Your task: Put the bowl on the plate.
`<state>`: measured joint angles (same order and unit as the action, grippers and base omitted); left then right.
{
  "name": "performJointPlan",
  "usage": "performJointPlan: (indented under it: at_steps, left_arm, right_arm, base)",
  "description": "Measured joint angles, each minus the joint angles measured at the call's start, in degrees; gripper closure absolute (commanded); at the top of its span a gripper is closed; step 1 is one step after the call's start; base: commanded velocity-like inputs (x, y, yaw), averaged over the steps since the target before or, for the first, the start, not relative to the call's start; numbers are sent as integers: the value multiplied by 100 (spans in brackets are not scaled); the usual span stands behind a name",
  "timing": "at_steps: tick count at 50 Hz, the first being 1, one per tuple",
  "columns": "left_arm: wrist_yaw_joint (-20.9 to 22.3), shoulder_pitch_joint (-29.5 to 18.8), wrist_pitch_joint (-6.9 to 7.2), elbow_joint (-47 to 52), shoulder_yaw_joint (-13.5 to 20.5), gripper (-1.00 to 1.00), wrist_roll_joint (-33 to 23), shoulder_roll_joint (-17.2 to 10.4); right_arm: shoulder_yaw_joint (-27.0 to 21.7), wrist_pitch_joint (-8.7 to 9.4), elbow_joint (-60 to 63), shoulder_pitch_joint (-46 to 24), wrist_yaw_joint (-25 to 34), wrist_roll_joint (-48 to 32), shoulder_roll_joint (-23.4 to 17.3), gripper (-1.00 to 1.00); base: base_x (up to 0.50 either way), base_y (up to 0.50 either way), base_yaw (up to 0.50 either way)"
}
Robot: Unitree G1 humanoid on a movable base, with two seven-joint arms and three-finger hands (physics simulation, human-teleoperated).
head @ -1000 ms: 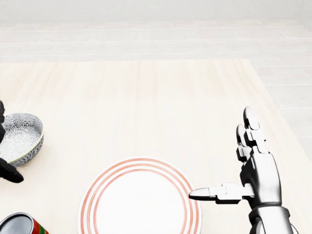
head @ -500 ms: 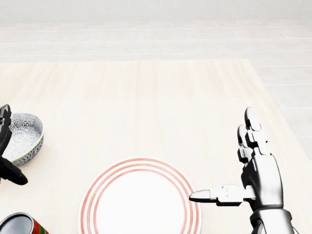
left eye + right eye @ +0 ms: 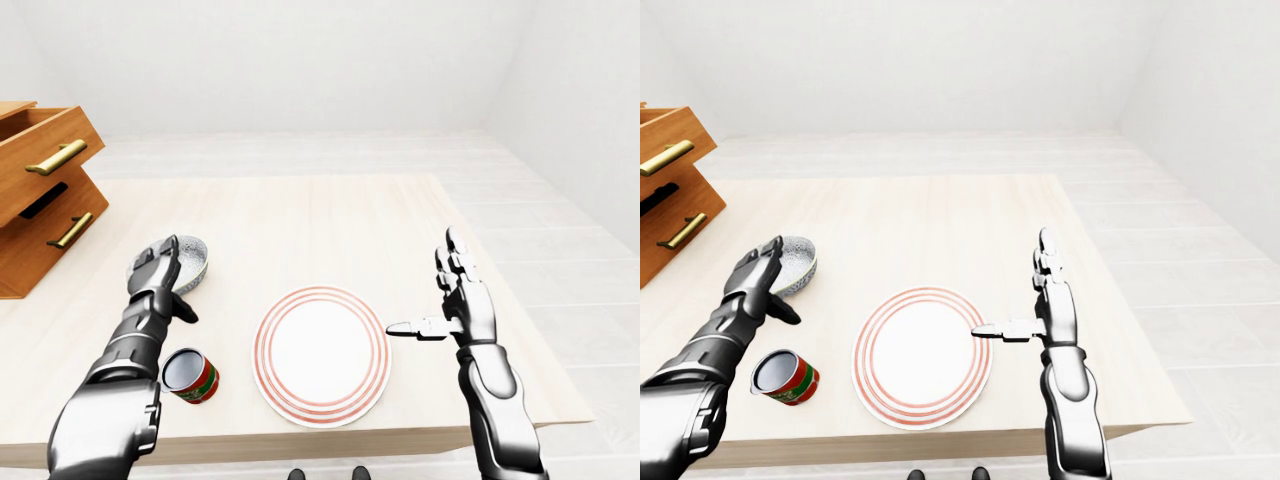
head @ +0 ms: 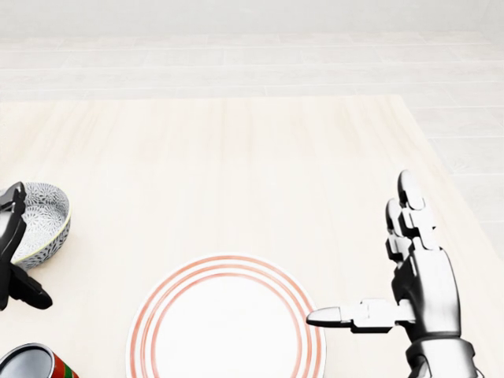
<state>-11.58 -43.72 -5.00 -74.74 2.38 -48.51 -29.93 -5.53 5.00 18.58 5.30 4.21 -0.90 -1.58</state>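
Observation:
The grey patterned bowl (image 3: pixel 192 260) rests on the pale wooden table (image 3: pixel 300 220), at the left of the views. My left hand (image 3: pixel 176 284) is open, its fingers against the bowl's left rim and its thumb below the bowl; in the head view it is a black shape (image 4: pixel 11 250) beside the bowl (image 4: pixel 43 216). The white plate (image 4: pixel 226 323) with red rings lies to the bowl's lower right, bare. My right hand (image 4: pixel 364 256) is open just right of the plate, fingers pointing up the view and thumb reaching toward the plate's rim.
An open red and green can (image 3: pixel 191 375) stands upright below the bowl, left of the plate. A wooden drawer unit (image 3: pixel 40 190) with brass handles sits at the table's left. The table's near edge (image 3: pixel 330 437) runs just below the plate.
My left hand has come further into the head view from the left, down along the bowl's left rim. The right hand has barely moved. Bowl, plate and can have not moved.

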Motion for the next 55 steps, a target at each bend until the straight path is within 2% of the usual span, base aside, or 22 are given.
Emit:
performJointPlan:
  at_steps: [55]
  left_arm:
    - [445,130,0,-128,42,-100,328,166]
  right_arm:
    - [-20,0,225,88,46,-92,18,-100]
  base:
    - [0,0,0]
